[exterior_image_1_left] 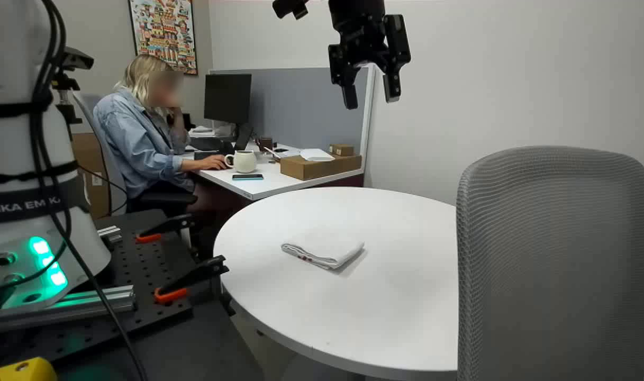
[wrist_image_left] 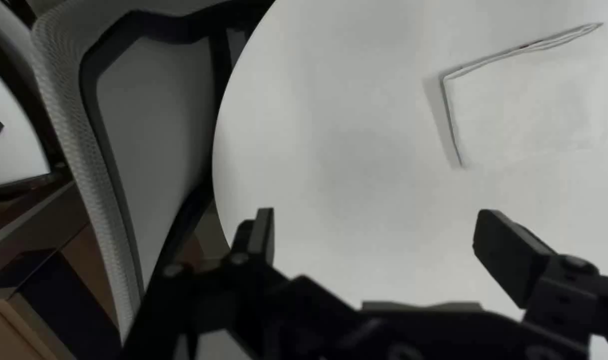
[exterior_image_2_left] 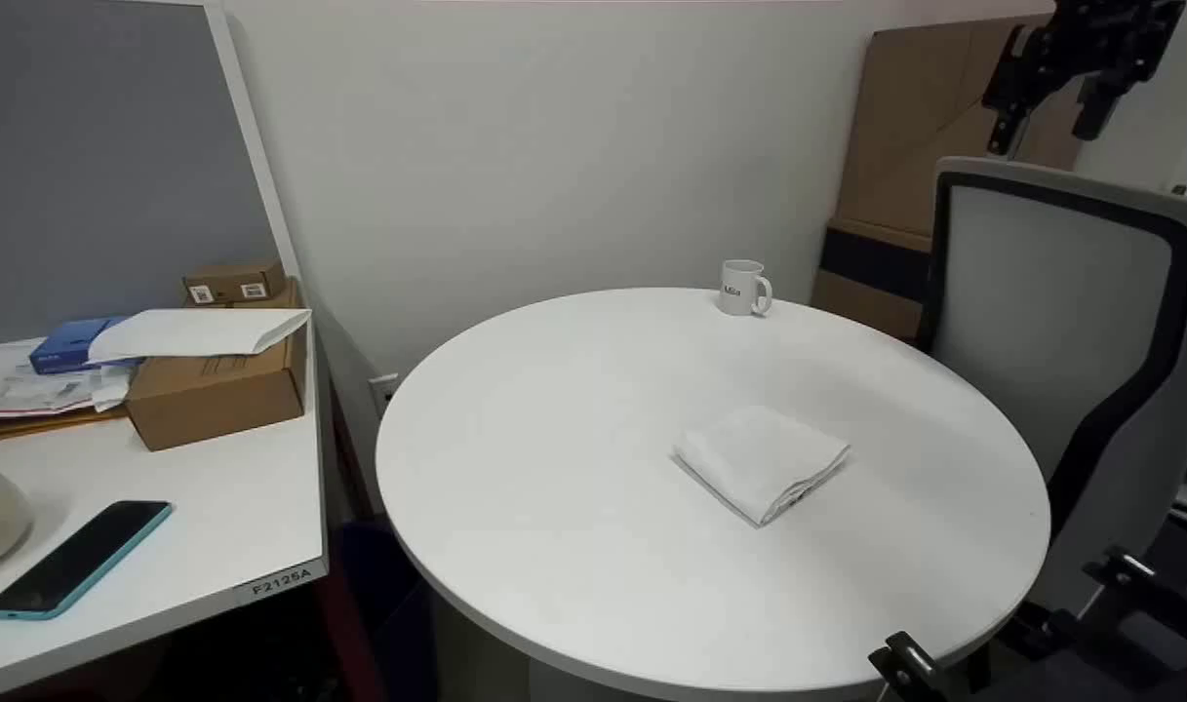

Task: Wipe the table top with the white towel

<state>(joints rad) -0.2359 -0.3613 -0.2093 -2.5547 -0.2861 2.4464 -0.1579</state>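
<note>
A white towel, folded into a flat square, lies on the round white table top. The towel shows in both exterior views [exterior_image_1_left: 322, 251] [exterior_image_2_left: 761, 460] and at the upper right of the wrist view [wrist_image_left: 526, 105]. The table top also shows in all views [exterior_image_1_left: 396, 301] [exterior_image_2_left: 564, 439] [wrist_image_left: 343, 125]. My black gripper [exterior_image_1_left: 371, 99] is high above the table with its fingers pointing down. It also shows at the upper right in an exterior view [exterior_image_2_left: 1047, 136]. In the wrist view the fingers [wrist_image_left: 376, 217] are wide apart with nothing between them, and the towel is off to one side.
A grey mesh chair [exterior_image_1_left: 557, 264] [exterior_image_2_left: 1061, 292] [wrist_image_left: 159, 110] stands against the table edge. A white mug [exterior_image_2_left: 737, 288] is near the table's far edge. A desk with a cardboard box [exterior_image_1_left: 322, 166] [exterior_image_2_left: 217, 395] adjoins, with a person [exterior_image_1_left: 139, 127] seated there. Black clamps [exterior_image_1_left: 192, 280] sit beside the table.
</note>
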